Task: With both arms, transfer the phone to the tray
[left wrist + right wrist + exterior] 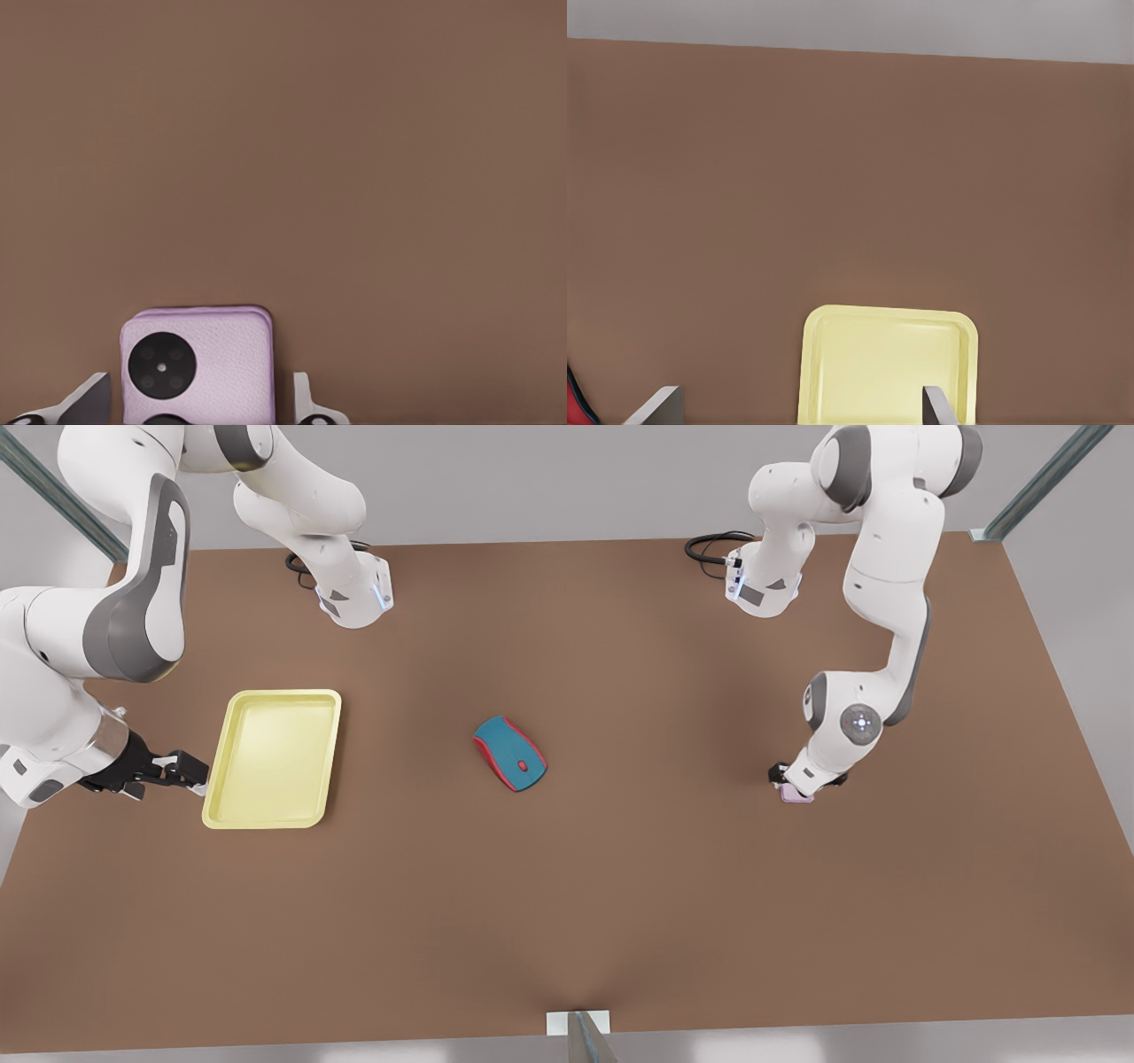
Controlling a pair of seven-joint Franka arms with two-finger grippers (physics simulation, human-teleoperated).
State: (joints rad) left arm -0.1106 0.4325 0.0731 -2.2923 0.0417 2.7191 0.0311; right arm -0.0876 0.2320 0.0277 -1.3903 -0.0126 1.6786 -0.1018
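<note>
1. The left gripper point(797, 782) stands low over the phone point(796, 794) at the front view's right side of the table point(620, 912). In the left wrist view the pale pink phone point(197, 367) lies flat between the two fingertips point(303, 398), and a gap shows on each side of it, so the jaws are spread and not yet closed on it.
2. The right gripper point(173, 771) hangs at the front view's left, just beside the left long edge of the tray point(275, 758). In the right wrist view its fingertips point(937, 407) stand wide apart and hold nothing, with the yellow tray point(886, 363) ahead of them.
3. A teal-and-red mouse point(510, 754) rests between the phone and the tray, well apart from both; it is not part of the task.
4. Step in hand, as judged: the grasp of the phone, which is on the table, well apart from the tray.
5. The next move probably calls for closing the left jaws on the phone's sides, lifting it clear, and carrying it toward the middle of the table while avoiding the mouse. Since the tray lies far across the table, a handover to the right gripper seems likely.
</note>
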